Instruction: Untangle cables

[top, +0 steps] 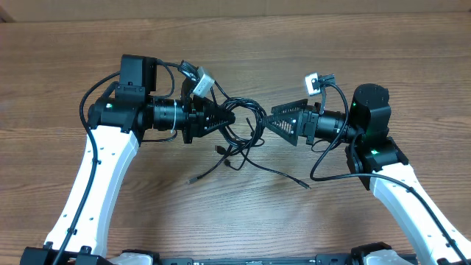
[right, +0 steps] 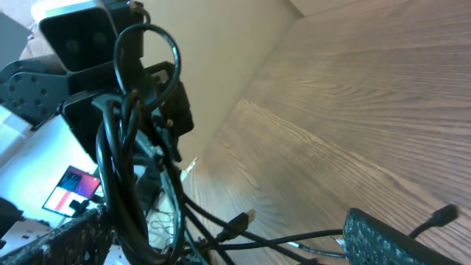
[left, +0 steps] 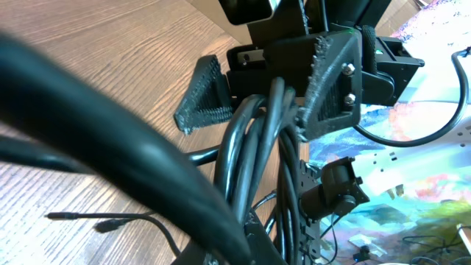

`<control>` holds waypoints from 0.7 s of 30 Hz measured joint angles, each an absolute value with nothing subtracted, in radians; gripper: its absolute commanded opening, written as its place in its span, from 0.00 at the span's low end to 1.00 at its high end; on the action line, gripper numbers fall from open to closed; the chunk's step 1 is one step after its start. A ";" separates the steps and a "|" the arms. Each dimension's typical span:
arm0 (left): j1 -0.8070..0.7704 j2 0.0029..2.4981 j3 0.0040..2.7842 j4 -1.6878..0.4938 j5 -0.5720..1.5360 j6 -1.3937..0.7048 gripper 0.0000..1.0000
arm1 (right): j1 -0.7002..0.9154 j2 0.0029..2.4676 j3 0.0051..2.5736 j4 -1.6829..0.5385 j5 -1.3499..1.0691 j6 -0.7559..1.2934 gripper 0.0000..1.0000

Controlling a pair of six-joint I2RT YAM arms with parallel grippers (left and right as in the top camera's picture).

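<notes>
Now | cables (top: pixel 243 140): thin, black, bunched loops | plugs (top: pixel 193 179) trailing

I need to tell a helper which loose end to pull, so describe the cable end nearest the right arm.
Above the table, find the tangle of cables between the left arm and right arm. One strand trails from it toward the right arm, ending in a small plug; the other loose ends lie nearer the left arm.

Cables (top: pixel 237 138) are showing solid black; table (top: pixel 412 51) is showing mid-brown w/ wood-grain streaks. Left arm (top: pixel 103 177) & right arm (top: pixel 416 206) are showing white links, black joints, green LEDs (top: pixel 352 104) glowing.
</notes>
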State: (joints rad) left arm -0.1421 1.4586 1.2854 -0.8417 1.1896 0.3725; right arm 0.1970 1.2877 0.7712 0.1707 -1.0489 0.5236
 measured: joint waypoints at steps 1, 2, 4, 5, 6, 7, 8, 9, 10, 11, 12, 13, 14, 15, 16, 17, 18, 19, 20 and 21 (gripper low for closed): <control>-0.142 1.459 1.285 -0.842 1.190 0.373 0.04 | 0.197 1.288 0.771 0.171 -1.042 0.524 0.96; -0.142 1.459 1.285 -0.842 1.190 0.372 0.04 | 0.197 1.288 0.771 0.171 -1.034 0.523 0.96; -0.142 1.459 1.285 -0.842 1.190 0.373 0.04 | 0.197 1.288 0.771 0.171 -1.017 0.523 0.96; -0.142 1.459 1.285 -0.842 1.190 0.373 0.04 | 0.197 1.288 0.771 0.171 -1.012 0.524 0.95; -0.142 1.459 1.285 -0.842 1.190 0.373 0.04 | 0.197 1.288 0.771 0.171 -1.003 0.523 0.95; -0.142 1.459 1.285 -0.842 1.190 0.372 0.04 | 0.197 1.288 0.771 0.171 -0.996 0.524 0.95; -0.142 1.459 1.285 -0.842 1.190 0.373 0.04 | 0.197 1.288 0.771 0.171 -0.993 0.524 0.95; -0.142 1.459 1.285 -0.842 1.190 0.373 0.04 | 0.197 1.288 0.771 0.171 -0.987 0.523 0.95; -0.142 1.459 1.285 -0.842 1.190 0.373 0.04 | 0.197 1.288 0.771 0.170 -0.982 0.523 0.95; -0.142 1.459 1.285 -0.842 1.190 0.373 0.04 | 0.197 1.288 0.771 0.162 -0.975 0.524 0.94; -0.142 1.459 1.285 -0.842 1.191 0.373 0.04 | 0.197 1.288 0.771 0.156 -0.970 0.524 0.94; -0.142 1.459 1.285 -0.842 1.194 0.373 0.04 | 0.197 1.288 0.771 0.143 -0.960 0.523 0.93; -0.142 1.459 1.285 -0.842 1.197 0.373 0.04 | 0.197 1.288 0.771 0.135 -0.952 0.524 0.93; -0.142 1.459 1.285 -0.842 1.201 0.373 0.04 | 0.197 1.288 0.771 0.130 -0.941 0.524 0.92; -0.142 1.459 1.285 -0.841 1.205 0.373 0.04 | 0.197 1.288 0.771 0.127 -0.936 0.524 0.91; -0.142 1.459 1.285 -0.841 1.212 0.373 0.04 | 0.197 1.287 0.771 0.126 -0.931 0.524 0.91; -0.142 1.459 1.285 -0.841 1.219 0.373 0.04 | 0.197 1.287 0.771 0.126 -0.928 0.524 0.90; -0.142 1.459 1.285 -0.841 1.230 0.373 0.04 | 0.197 1.287 0.771 0.126 -0.925 0.524 0.89; -0.142 1.459 1.285 -0.841 1.242 0.373 0.04 | 0.197 1.287 0.771 0.126 -0.919 0.524 0.89; -0.142 1.459 1.285 -0.840 1.249 0.373 0.04 | 0.197 1.288 0.771 0.125 -0.917 0.524 0.89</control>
